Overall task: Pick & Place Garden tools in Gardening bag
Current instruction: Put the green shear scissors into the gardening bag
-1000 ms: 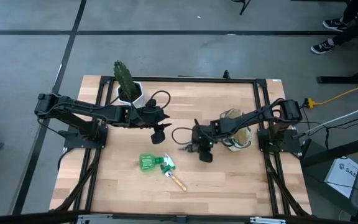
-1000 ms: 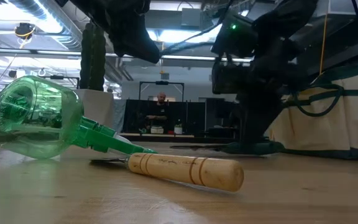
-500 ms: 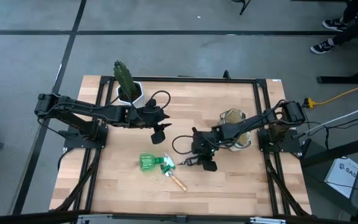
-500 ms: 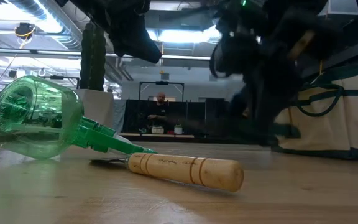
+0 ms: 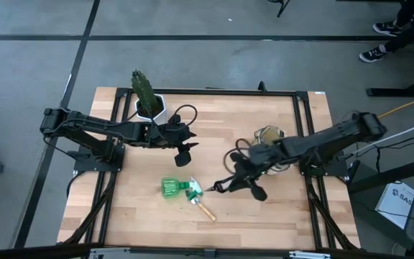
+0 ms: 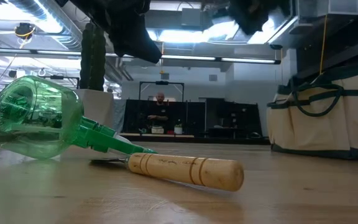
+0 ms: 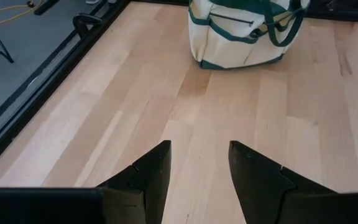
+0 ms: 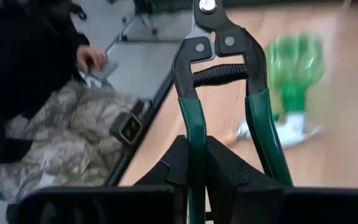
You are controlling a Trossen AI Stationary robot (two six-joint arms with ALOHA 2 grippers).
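R pincer [image 8: 196, 163] clamped on shears [image 8: 225, 93] handle; L pincer [image 7: 199, 163] apart, empty.

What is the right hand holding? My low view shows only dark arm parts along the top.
Observer: The right hand is shut on one green handle of the pruning shears.
Operator: Where over the table?
Observer: In the high view it is between the spray bottle and the gardening bag, not above the bag.
Operator: And the left hand?
Observer: The left hand is open and holds nothing.
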